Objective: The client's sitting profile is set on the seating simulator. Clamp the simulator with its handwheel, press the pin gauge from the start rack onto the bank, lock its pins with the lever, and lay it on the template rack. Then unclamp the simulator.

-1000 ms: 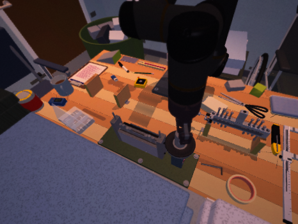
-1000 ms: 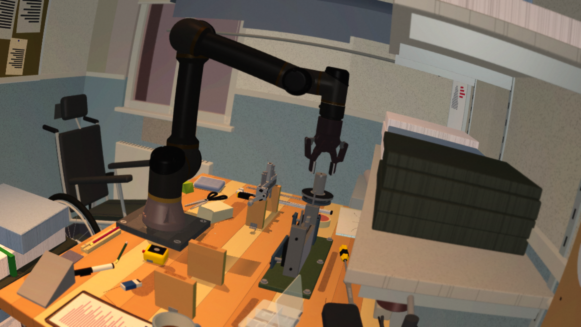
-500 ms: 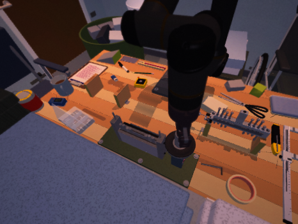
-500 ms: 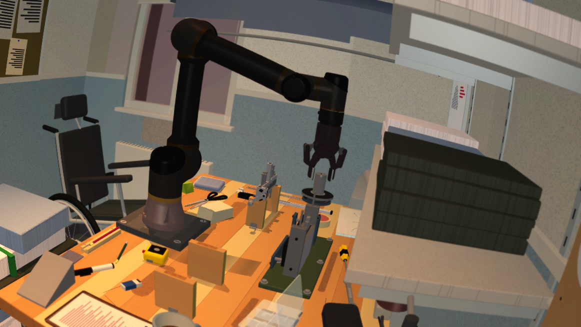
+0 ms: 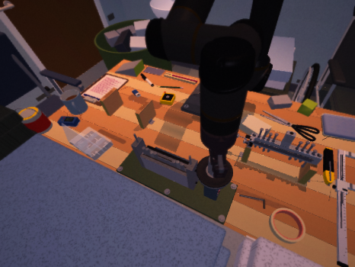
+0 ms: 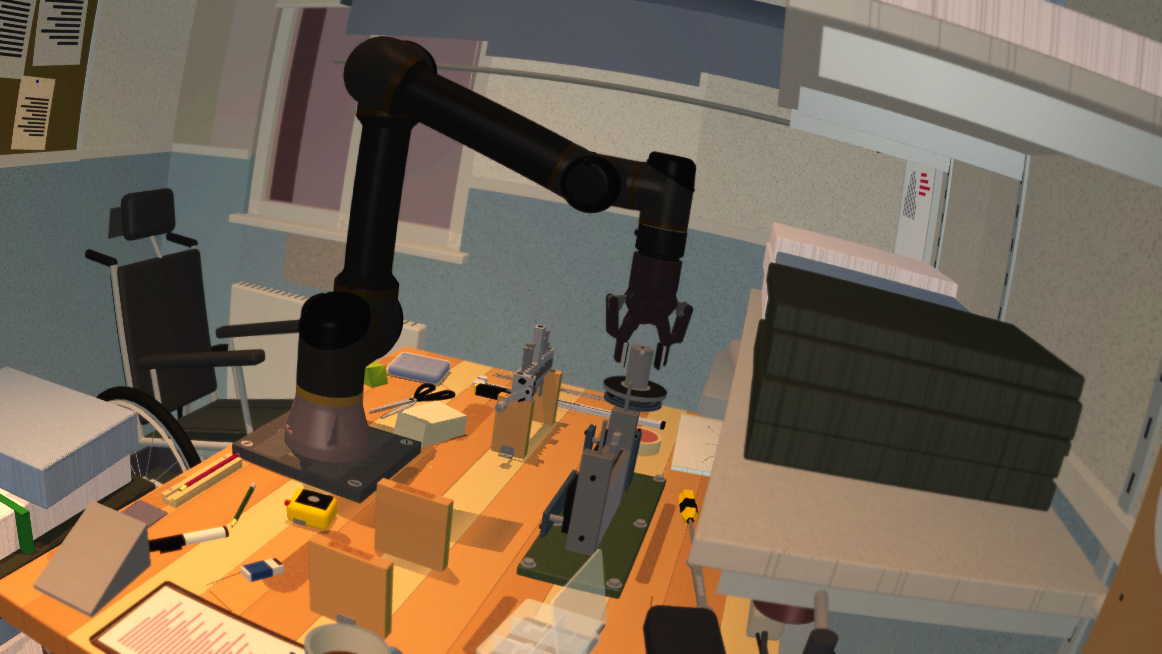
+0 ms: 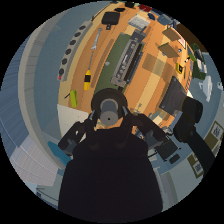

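The handwheel (image 5: 216, 170) (image 6: 636, 391) (image 7: 109, 106) is a dark disc with a grey hub post, at the right end of the seating simulator (image 5: 166, 161) (image 6: 598, 487) (image 7: 128, 62). My gripper (image 5: 217, 164) (image 6: 644, 349) (image 7: 109, 113) hangs straight above it, open and empty, its fingers on either side of the top of the hub post. The simulator sits on a green base plate (image 5: 179, 184) (image 6: 595, 528). The pin gauge (image 5: 282, 144) (image 6: 528, 375) rests on the start rack (image 5: 272, 163) (image 6: 524, 414), to the right of the simulator in the side camera. Two wooden posts (image 5: 145, 113) (image 6: 413, 521) stand farther left.
The arm's base plate (image 6: 327, 455) stands behind the work on the bench. Scissors (image 5: 295, 126), a yellow knife (image 5: 328, 165), a tape ring (image 5: 287, 225) and a hex key (image 5: 253, 198) lie around the start rack. A shelf with dark boxes (image 6: 903, 390) rises across a gap from the bench.
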`<move>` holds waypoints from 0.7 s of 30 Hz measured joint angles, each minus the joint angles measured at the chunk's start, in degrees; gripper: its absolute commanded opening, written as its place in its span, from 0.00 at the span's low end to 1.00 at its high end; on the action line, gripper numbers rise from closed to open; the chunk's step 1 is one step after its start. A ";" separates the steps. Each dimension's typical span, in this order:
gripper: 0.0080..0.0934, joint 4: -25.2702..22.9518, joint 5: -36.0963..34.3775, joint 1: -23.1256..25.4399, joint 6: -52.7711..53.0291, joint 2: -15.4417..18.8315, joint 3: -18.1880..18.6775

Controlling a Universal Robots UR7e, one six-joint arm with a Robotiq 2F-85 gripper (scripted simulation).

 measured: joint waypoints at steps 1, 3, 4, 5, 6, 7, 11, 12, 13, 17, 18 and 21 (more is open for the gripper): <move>0.66 0.00 0.00 0.00 0.00 0.00 0.00; 0.66 0.00 0.00 0.00 0.00 0.00 0.00; 0.66 0.00 0.00 0.00 0.00 0.00 0.00; 0.66 -0.01 0.00 0.00 0.00 0.00 0.00; 0.66 -0.01 0.00 0.00 0.00 0.00 0.00; 0.66 -0.01 0.00 0.00 0.00 0.00 0.00; 0.57 -0.01 0.00 0.00 0.00 0.00 0.01; 0.55 -0.01 0.00 0.00 0.00 0.00 0.01; 0.53 -0.01 0.00 0.00 0.00 0.00 0.01; 0.43 -0.01 0.00 0.00 0.00 0.00 0.01; 0.41 -0.01 0.00 0.00 0.00 0.00 0.01; 0.34 0.01 -0.01 0.00 0.00 -0.02 -0.01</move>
